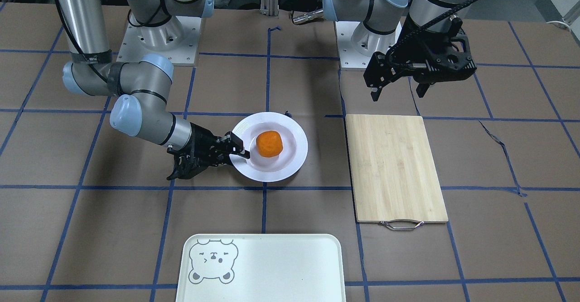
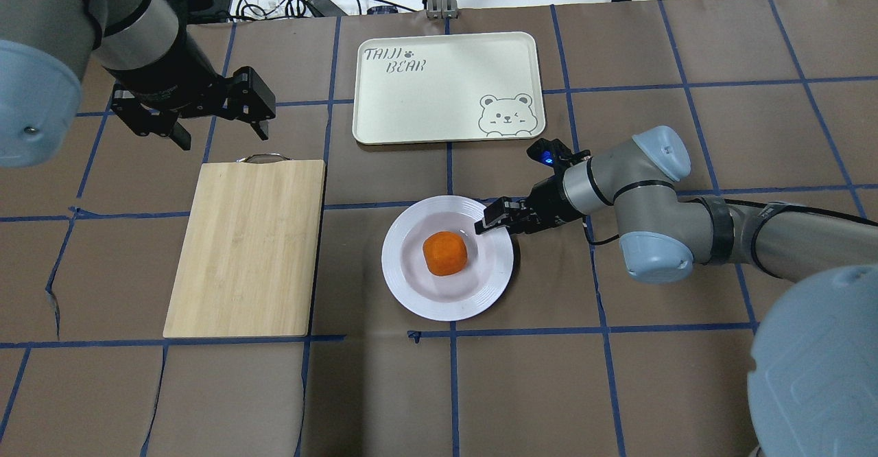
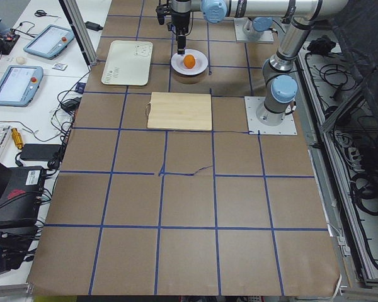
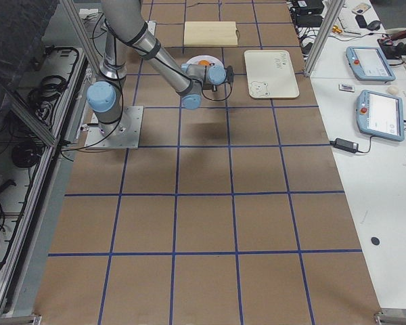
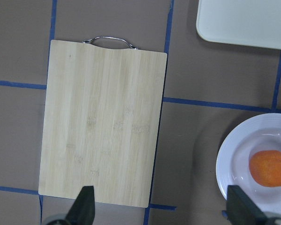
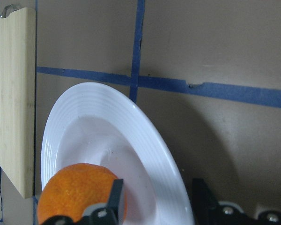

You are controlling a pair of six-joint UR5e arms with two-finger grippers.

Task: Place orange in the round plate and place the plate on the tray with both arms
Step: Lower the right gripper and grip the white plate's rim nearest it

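The orange (image 1: 269, 143) (image 2: 445, 253) lies in the sunken middle of the round plate (image 1: 297, 157) (image 2: 411, 285), which rests on the brown table. My right gripper (image 1: 240, 150) (image 2: 488, 222) (image 6: 157, 201) is low at the plate's edge and open. One finger is over the inside near the orange (image 6: 77, 190), the other outside the rim (image 6: 84, 103). The left gripper (image 1: 398, 92) (image 2: 223, 134) (image 5: 161, 211) hangs open and empty in the air by the cutting board's handle end. The cream tray (image 1: 281, 270) (image 2: 439, 93) with its bear drawing lies bare, apart from the plate.
A bamboo cutting board (image 1: 394, 166) (image 2: 247, 244) with a metal handle lies beside the plate on the left arm's side. Blue tape lines grid the brown table cover. Cables and tablets lie past the table's far edge.
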